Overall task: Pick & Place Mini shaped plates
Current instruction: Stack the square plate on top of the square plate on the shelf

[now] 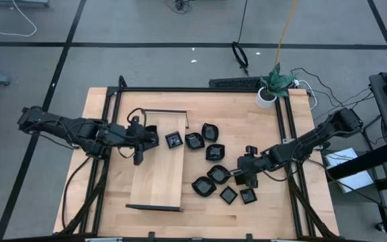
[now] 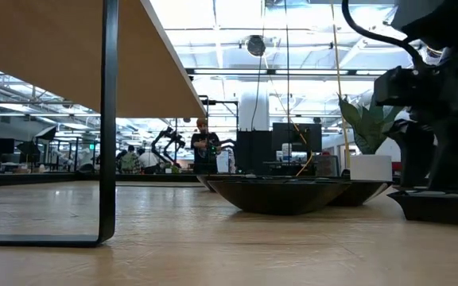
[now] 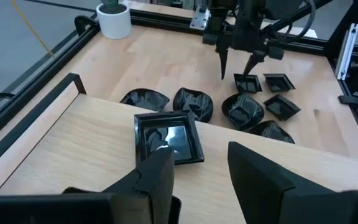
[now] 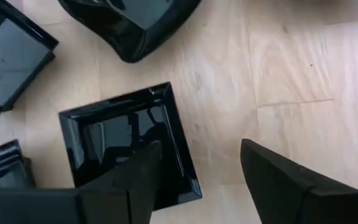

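Several glossy black mini shaped plates lie on the table right of the pale wooden board (image 1: 156, 168). One square plate (image 3: 166, 138) rests flat on the board's right part. My left gripper (image 3: 197, 168) hangs open just short of it and touches nothing. My right gripper (image 4: 197, 180) is open and points down over another square plate (image 4: 129, 143) on the table. One finger (image 4: 143, 171) stands over the plate's hollow, the other (image 4: 278, 180) over bare wood beyond its edge. In the left wrist view its fingertips (image 3: 222, 68) end just above that plate (image 3: 247, 83).
Lobed plates (image 1: 210, 131) and square plates (image 1: 228, 195) crowd the table between the board and my right gripper (image 1: 242, 176). The board stands raised on a black frame (image 2: 108, 119). A white pot with a plant (image 1: 269, 94) sits at the far right corner. Black rails (image 1: 291, 134) border the table.
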{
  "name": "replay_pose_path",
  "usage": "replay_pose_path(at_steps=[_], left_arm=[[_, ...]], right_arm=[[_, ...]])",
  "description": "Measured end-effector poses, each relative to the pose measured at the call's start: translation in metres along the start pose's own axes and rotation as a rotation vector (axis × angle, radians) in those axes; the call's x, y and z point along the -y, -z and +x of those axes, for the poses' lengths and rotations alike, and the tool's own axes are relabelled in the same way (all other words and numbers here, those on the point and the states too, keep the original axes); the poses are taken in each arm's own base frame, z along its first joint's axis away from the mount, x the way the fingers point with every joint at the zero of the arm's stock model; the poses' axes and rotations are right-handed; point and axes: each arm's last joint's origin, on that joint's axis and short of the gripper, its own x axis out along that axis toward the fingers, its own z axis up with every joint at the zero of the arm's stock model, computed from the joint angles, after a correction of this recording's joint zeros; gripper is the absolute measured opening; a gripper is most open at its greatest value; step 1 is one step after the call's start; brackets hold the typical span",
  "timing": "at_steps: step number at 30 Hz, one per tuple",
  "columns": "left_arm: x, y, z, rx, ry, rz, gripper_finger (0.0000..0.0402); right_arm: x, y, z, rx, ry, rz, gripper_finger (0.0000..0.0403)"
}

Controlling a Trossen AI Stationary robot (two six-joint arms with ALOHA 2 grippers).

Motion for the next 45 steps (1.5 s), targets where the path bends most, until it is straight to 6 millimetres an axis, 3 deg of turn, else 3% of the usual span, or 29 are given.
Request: replay_pose_path(at_steps=[5, 20, 27, 32, 37, 45], left_arm=[[0.000, -0.001, 0.000, 0.005, 0.001, 0.001, 0.0154], [0.000, 0.000, 0.000, 0.005, 0.001, 0.010, 0.0154], [0.000, 0.000, 0.000, 0.005, 0.001, 0.011, 0.0154], [0.000, -0.001, 0.000, 0.006, 0.001, 0.011, 0.0154], [0.000, -0.001, 0.000, 0.008, 0.002, 0.012, 0.0154], [0.002, -0.008, 0.000, 0.078, 0.020, 0.015, 0.0154]], right_arm=[[0.000, 0.001, 0.000, -0.010, -0.023, -0.012, 0.0168], [-0.001, 0.000, 0.000, -0.008, -0.027, -0.066, 0.0008], [-0.001, -0.001, -0.002, -0.001, -0.028, -0.111, 0.0003], [-0.003, -0.012, -0.023, 0.072, -0.055, -0.107, 0.0000], [-0.002, -0.024, -0.053, 0.255, -0.060, -0.175, 0.0001], [0.003, -0.043, -0.086, 0.615, 0.185, -0.279, 0.0001]])
